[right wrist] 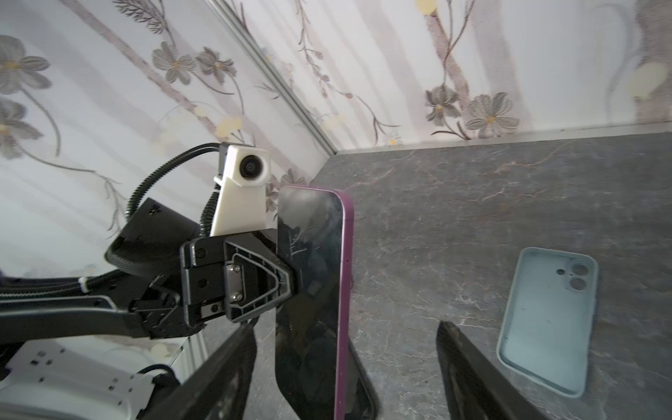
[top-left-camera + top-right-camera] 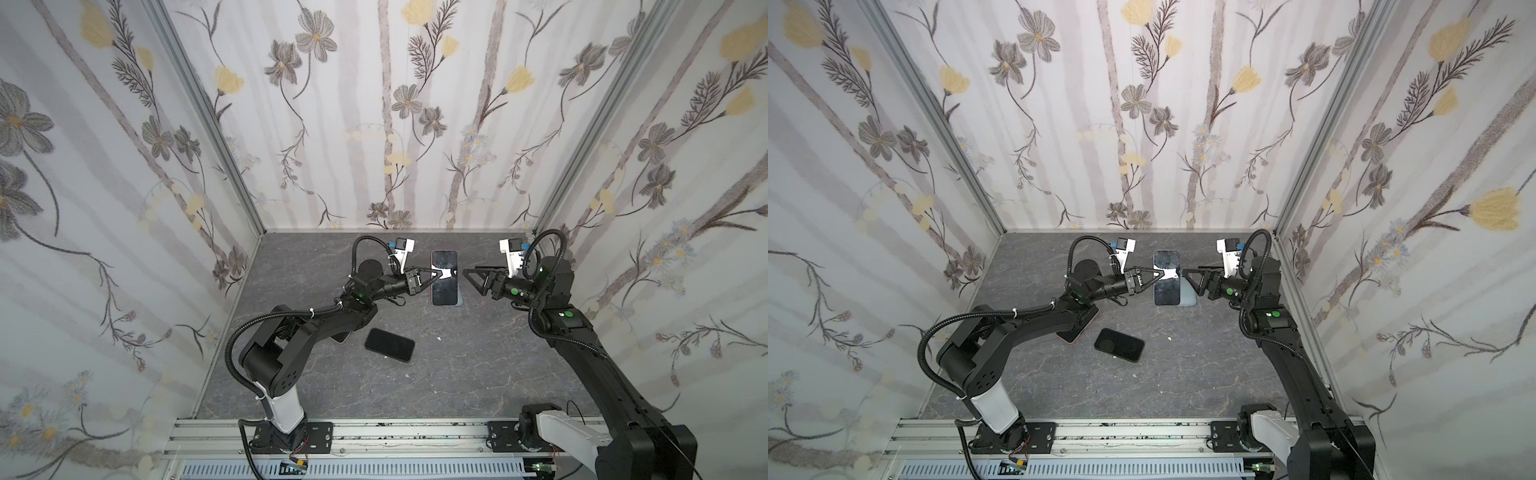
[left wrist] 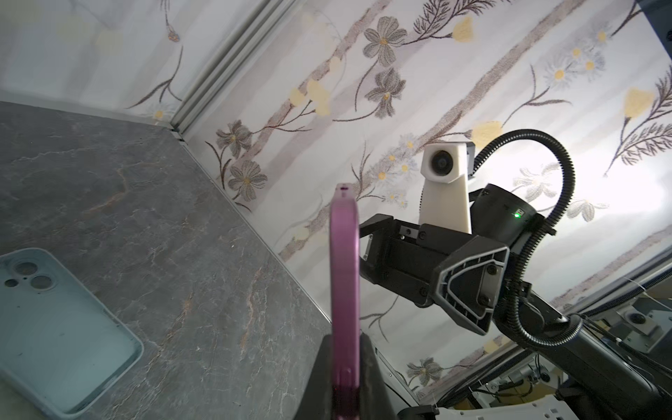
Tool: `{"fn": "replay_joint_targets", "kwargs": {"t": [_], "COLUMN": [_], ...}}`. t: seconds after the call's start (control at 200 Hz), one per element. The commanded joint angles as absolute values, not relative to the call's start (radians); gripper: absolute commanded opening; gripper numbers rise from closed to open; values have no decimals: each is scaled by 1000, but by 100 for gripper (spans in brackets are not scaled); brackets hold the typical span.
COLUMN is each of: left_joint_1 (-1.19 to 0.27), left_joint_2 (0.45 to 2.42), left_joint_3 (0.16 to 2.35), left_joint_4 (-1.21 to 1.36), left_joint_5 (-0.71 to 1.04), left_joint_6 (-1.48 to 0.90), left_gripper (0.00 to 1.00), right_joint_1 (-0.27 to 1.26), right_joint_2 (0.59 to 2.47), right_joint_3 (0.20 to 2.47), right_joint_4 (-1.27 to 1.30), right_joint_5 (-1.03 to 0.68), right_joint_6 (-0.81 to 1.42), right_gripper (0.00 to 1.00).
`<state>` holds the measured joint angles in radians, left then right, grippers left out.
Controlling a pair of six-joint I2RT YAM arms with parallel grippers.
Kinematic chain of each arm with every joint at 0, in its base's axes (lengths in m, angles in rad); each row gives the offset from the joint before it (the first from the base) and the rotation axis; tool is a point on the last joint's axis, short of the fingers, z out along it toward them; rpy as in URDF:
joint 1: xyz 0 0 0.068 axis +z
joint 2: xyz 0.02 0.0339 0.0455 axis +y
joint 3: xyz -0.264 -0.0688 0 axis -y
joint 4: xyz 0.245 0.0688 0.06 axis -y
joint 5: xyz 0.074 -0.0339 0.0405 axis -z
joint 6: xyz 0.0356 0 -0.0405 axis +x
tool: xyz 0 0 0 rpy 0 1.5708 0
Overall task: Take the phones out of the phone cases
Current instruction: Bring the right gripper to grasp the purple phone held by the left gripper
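Observation:
The purple-edged phone [image 2: 444,286] [image 2: 1166,291] hangs above the table, screen up and out of the case, with my left gripper [image 2: 451,273] [image 2: 1173,274] shut on its left side. In the left wrist view the phone [image 3: 344,272] stands edge-on between the closed fingers [image 3: 371,367]. The empty light blue phone case [image 2: 1188,296] [image 3: 62,320] [image 1: 549,320] lies flat on the table beneath and just right of it. My right gripper [image 2: 469,272] [image 2: 1185,272] [image 1: 345,325] is open just off the phone's [image 1: 312,291] right edge, holding nothing.
A black phone [image 2: 390,345] [image 2: 1119,344] lies face up mid-table. Another pink-edged device [image 2: 1077,328] sits partly under the left arm. Floral walls close in the dark stone table [image 2: 478,365] on three sides.

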<state>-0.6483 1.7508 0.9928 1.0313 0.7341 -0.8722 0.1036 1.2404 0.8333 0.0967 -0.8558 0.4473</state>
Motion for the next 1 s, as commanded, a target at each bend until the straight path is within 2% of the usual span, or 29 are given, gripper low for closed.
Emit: {"fn": "replay_joint_targets", "kwargs": {"t": [0.0,0.22,0.43,0.809,0.999], "left_joint_1": [-644,-641,-641,-642,-644], "left_joint_2": [1753,1771,1752,1748,1749], "left_joint_3": [994,980,981,976,970], "left_joint_4": [1226,1457,1476,1476,1476], "left_joint_5": [785,829,845,839,838], "left_joint_6": [-933,-1065,-1074,-1080,-1078], "left_gripper": [0,0,0,0,0], "right_joint_1": [110,147,157,211,219], "right_joint_2": [1252,1266,1272,1299,1291], "right_joint_3": [817,830,828,856,867], "right_joint_4": [314,371,350,334,330], "right_joint_5": [-1058,-1125,-1123,-1184,-1189], "right_joint_6": [556,564,546,542,549], "right_gripper": [79,78,73,38,26]}}
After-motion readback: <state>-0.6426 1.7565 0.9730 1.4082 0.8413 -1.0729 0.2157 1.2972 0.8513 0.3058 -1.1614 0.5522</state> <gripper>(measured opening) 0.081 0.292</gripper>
